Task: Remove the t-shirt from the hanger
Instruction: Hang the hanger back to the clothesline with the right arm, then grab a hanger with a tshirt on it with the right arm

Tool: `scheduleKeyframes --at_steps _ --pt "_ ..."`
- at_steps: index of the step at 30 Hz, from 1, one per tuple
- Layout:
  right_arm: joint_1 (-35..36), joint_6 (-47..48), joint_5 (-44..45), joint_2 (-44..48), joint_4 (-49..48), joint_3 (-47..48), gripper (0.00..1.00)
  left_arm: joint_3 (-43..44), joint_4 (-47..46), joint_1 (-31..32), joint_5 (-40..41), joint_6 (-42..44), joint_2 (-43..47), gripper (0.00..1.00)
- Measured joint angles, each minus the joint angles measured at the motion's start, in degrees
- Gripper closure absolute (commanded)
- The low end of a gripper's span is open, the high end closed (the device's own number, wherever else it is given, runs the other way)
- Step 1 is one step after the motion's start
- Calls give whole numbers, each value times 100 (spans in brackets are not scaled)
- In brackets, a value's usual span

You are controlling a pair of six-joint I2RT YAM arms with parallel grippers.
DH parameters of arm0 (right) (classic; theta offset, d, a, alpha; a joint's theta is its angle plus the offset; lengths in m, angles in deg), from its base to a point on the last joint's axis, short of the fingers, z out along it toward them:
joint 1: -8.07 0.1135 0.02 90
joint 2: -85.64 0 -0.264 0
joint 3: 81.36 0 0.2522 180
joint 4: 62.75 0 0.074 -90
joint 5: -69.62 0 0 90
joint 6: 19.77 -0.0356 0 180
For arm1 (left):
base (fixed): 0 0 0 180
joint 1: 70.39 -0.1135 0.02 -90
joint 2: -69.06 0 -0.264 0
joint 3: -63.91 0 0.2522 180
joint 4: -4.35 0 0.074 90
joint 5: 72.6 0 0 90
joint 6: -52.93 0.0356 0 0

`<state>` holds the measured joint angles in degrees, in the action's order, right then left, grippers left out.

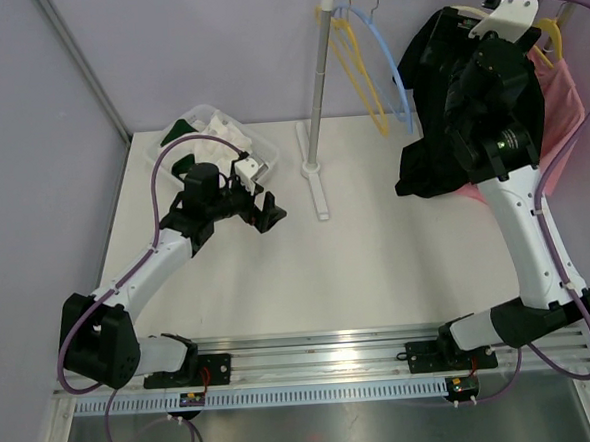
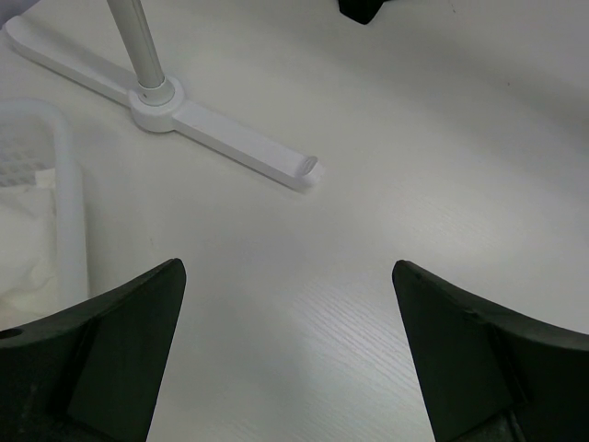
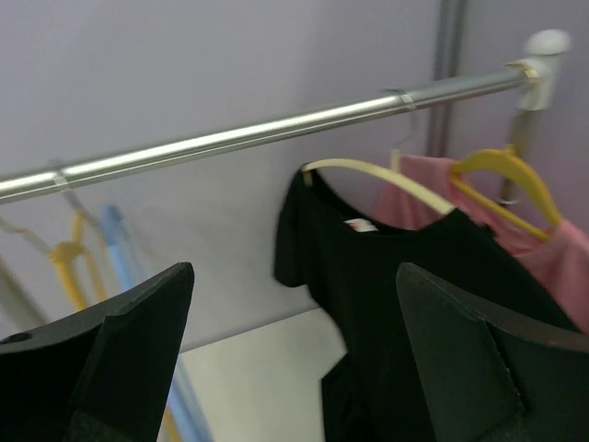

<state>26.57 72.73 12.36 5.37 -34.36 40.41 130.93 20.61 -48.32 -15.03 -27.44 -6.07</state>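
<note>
A black t-shirt (image 1: 431, 122) hangs on a cream hanger (image 3: 368, 171) from the metal rail (image 3: 230, 140) at the back right. In the right wrist view the shirt (image 3: 405, 276) shows its collar and label. My right gripper (image 3: 294, 276) is raised in front of the shirt, a little short of it, open and empty. In the top view its fingers are dark against the black shirt. My left gripper (image 1: 259, 198) is open and empty, well above the table at the left. In the left wrist view (image 2: 290, 276) only bare table lies between its fingers.
A pink shirt (image 1: 557, 85) on a yellow hanger hangs right of the black one. Empty yellow (image 1: 361, 67) and blue (image 1: 391, 65) hangers hang to its left. The rack's white foot (image 1: 318, 185) stands mid-table. A clear basket (image 1: 260, 143) of clothes sits at the back left.
</note>
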Motion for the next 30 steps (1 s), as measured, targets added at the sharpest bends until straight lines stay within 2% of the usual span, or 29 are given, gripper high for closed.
scheduleKeyframes --at_steps 4,11,19,23,30 --pt "-7 387 1001 -125 -63 -44 1 2 63 0 -2 2 0 1" --pt "-26 570 979 -90 144 -74 1 2 87 0 -2 4 0 1" --pt "-199 990 542 750 -328 -863 1 2 87 0 -2 7 0 1" --pt "-444 1091 503 605 -229 -522 0 11 101 0 -2 9 0 1" --pt "-1394 848 35 -643 474 739 1 42 149 0 0 57 0 1"
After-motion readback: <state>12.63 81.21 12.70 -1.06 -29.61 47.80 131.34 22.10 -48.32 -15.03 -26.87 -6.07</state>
